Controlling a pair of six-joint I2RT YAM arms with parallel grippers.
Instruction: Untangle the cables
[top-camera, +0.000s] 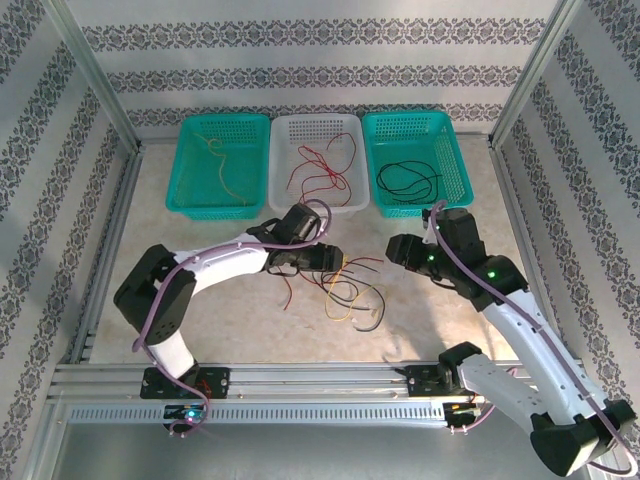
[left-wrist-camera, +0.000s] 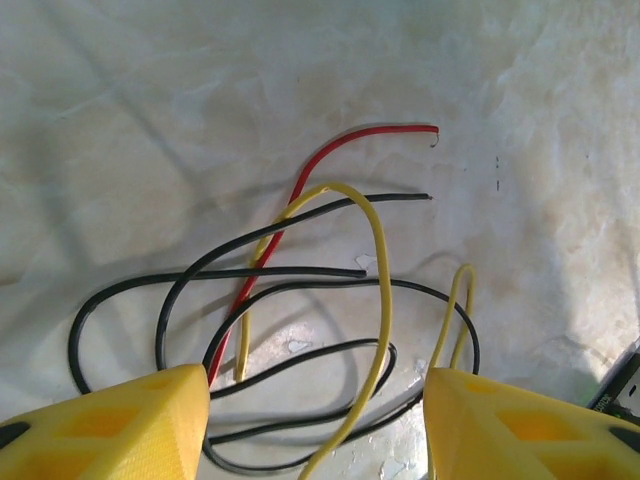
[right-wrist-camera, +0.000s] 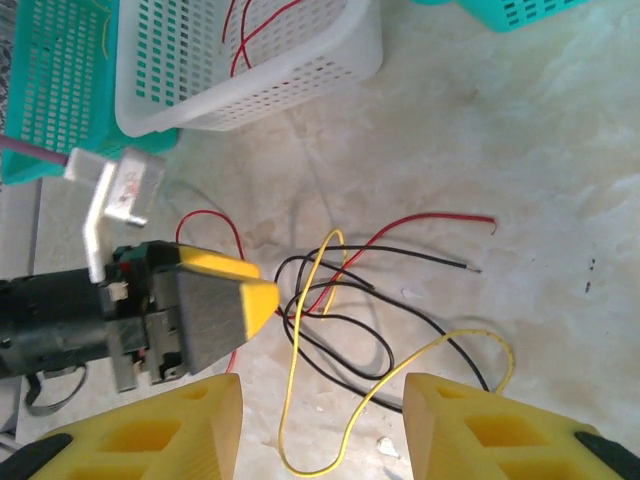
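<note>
The pale marbled surface (top-camera: 200, 300) carries three perforated baskets in a row along its far edge. The left teal basket (top-camera: 215, 208) holds one thin yellow-orange wire (top-camera: 222, 160), lying in loose curves on its floor. The white basket (top-camera: 345, 205) in the middle holds several red wires (top-camera: 325, 165) spread across its floor. The right teal basket (top-camera: 400, 208) holds a black wire (top-camera: 408, 180) curled in loops.

In front of the baskets, near the middle of the surface, the loose cables (top-camera: 350, 290) lie in a tangle outside any basket. The left hand (top-camera: 325, 258) hangs over the left edge of this tangle, just in front of the white basket. Its yellow fingers (left-wrist-camera: 120, 420) stand wide apart and released, with strands lying on the surface between them and nothing pinched. The right hand (top-camera: 405, 250) sits to the right of the tangle, in front of the right teal basket. Its fingers (right-wrist-camera: 480, 420) are also spread and grip nothing.

Within the tangle, black strands (left-wrist-camera: 300, 275) form several overlapping loops. A yellow strand (left-wrist-camera: 380, 270) arches across them. A red strand (left-wrist-camera: 300, 185) runs out of the loops, its bare end pointing away from the left hand.
</note>
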